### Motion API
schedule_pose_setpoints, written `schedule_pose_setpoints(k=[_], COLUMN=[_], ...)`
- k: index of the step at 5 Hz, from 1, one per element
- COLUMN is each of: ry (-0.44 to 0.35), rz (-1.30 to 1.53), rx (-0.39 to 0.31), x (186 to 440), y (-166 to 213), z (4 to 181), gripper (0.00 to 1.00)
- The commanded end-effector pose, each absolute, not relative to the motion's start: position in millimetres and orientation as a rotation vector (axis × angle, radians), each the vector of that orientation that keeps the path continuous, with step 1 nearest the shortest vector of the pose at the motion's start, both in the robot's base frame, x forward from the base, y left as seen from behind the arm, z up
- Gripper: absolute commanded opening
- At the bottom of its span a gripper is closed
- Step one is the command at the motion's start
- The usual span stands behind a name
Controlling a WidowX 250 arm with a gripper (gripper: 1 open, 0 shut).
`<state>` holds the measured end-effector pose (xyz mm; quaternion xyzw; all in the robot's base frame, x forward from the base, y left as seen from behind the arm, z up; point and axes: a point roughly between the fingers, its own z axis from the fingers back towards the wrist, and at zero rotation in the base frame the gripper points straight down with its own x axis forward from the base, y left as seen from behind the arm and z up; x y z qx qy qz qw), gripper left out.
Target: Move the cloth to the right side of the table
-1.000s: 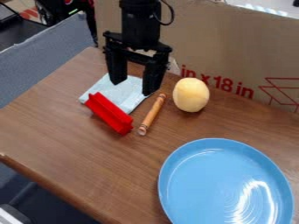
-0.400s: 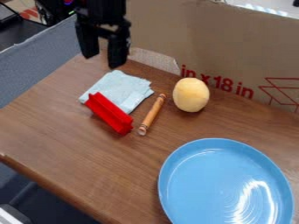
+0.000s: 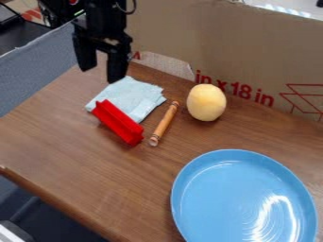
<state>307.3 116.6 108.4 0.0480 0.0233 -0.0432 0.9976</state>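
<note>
Camera view: cardboard box (image 3: pixel 259 66) reads "x 18 in"; cloth (image 3: pixel 131 93) lies diamond-wise beside it; gripper (image 3: pixel 98 64) jaws spread, empty.

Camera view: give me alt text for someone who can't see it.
The open hand hangs above the pale blue cloth at the table's left. A red block, wooden stick, yellow ball and blue plate lie rightward.
</note>
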Motion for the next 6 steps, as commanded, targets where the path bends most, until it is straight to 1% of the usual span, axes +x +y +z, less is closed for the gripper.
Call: schedule_pose_setpoints(k=[1,2,3,4,5,6], ry=[-0.031,-0.029,-0.048,-0.075,-0.052,-0.025], rz=[-0.061,-0.061,-0.084,-0.074,0.003,0.036], rx=[0.177,0.190,0.191,0.192,0.190,0.182], x=[334.9,329.5,335.2,345.5,348.6,338.9], y=[124.8,123.5,110.1,114.5,142.1,137.0], z=[113.0,92.9,97.8,81.6,70.9,68.2], gripper=[1.00,1.00,1.00,1.00,1.00,1.00])
